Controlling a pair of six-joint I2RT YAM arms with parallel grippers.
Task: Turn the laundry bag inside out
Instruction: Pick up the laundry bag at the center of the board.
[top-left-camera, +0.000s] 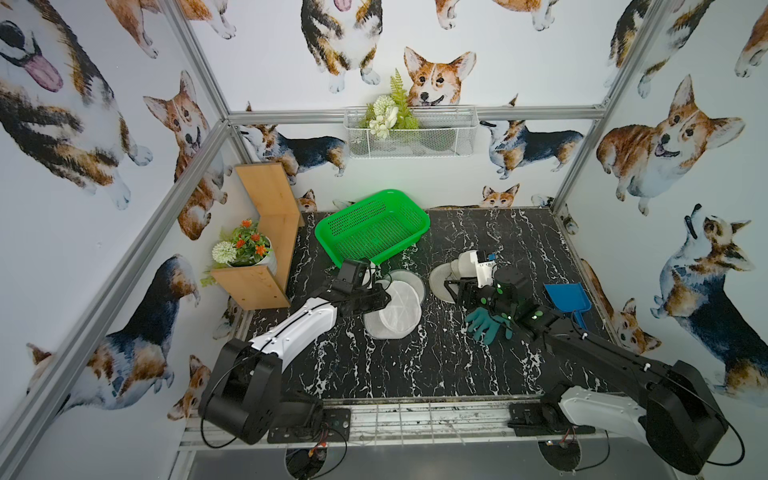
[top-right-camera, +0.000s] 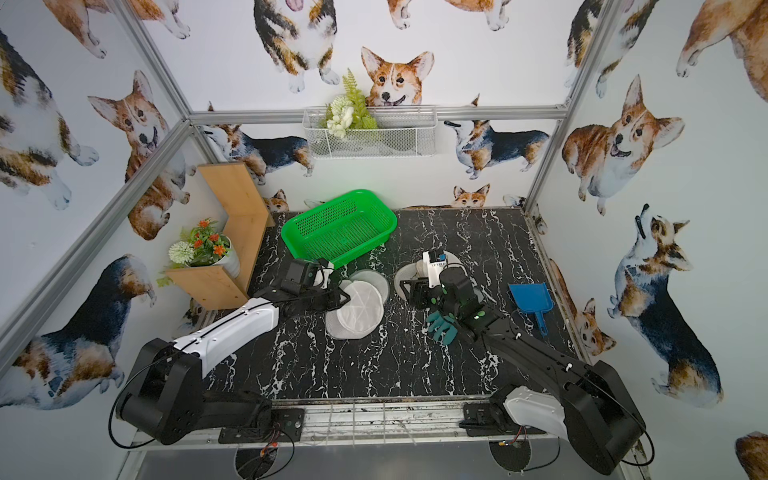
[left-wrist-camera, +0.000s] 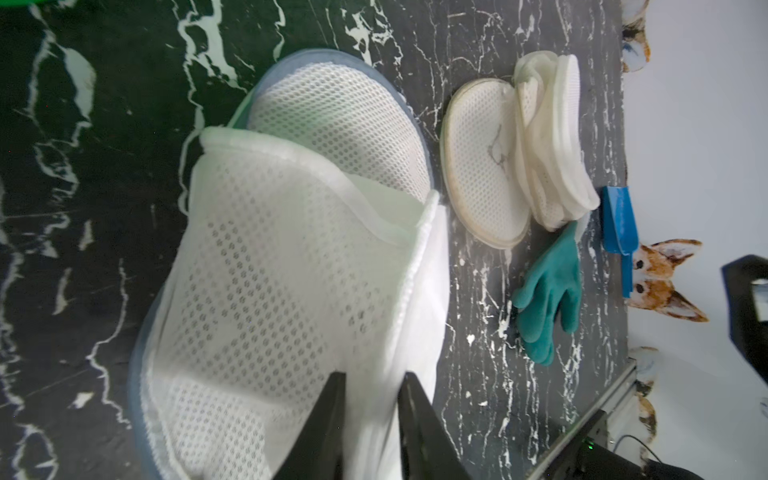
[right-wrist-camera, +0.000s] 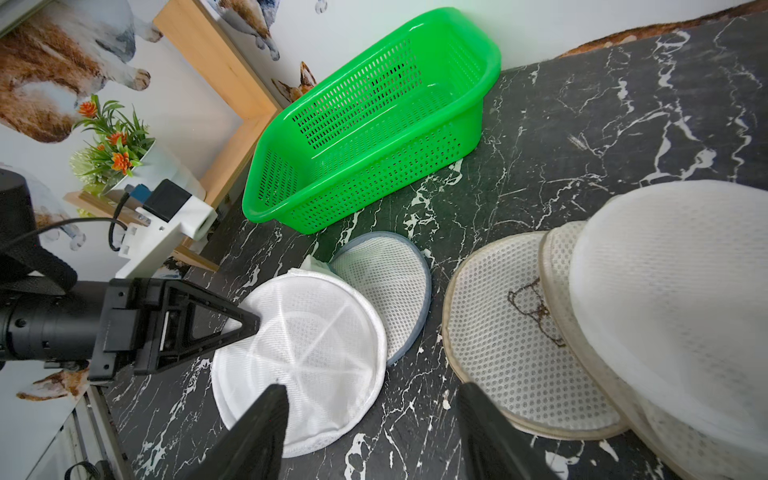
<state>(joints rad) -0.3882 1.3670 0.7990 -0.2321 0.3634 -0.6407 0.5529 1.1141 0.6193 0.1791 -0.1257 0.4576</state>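
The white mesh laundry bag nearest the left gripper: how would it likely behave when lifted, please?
Probably floppy: the laundry bag is thin mesh whose rim sags and folds. Likely very light, being see-through netting. Its round panel lies flat and keeps its circle, so may be stiffer.

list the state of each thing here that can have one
laundry bag, collapsed on the table, white disc overlapping blue-rimmed disc
second mesh bag, collapsed in stacked layers, ungripped
green basket, upright, empty
teal glove, lying flat on the table
blue dustpan, lying empty
left gripper, jaws close together at the laundry bag's fabric, grip unclear
right gripper, open, holding nothing
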